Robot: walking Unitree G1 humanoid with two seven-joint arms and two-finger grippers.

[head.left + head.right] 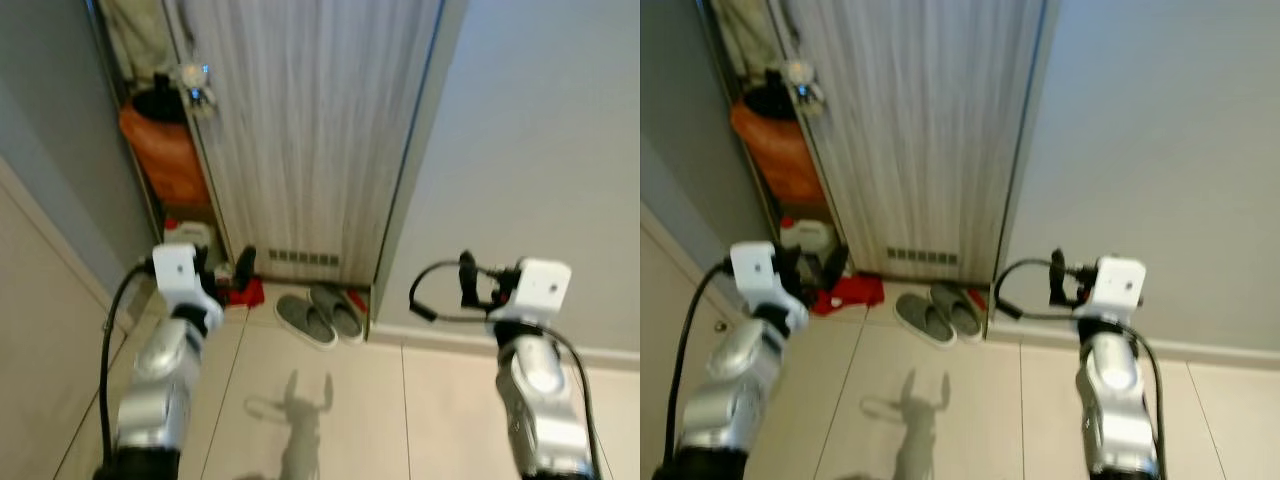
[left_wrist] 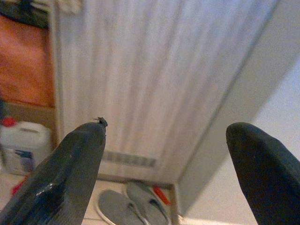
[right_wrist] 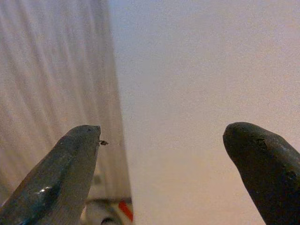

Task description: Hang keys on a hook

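Left gripper (image 2: 164,173): fingers spread wide, nothing between them, touching nothing; aimed at the ribbed white door (image 1: 300,130) and the grey slippers (image 1: 320,315) on the floor at its foot. Right gripper (image 3: 161,173): also wide apart, empty, facing the door's edge and the bare wall (image 1: 540,150). Keys (image 1: 193,82): a small shiny cluster, blurred, at the door's left edge near the top, above the orange bag (image 1: 165,150).
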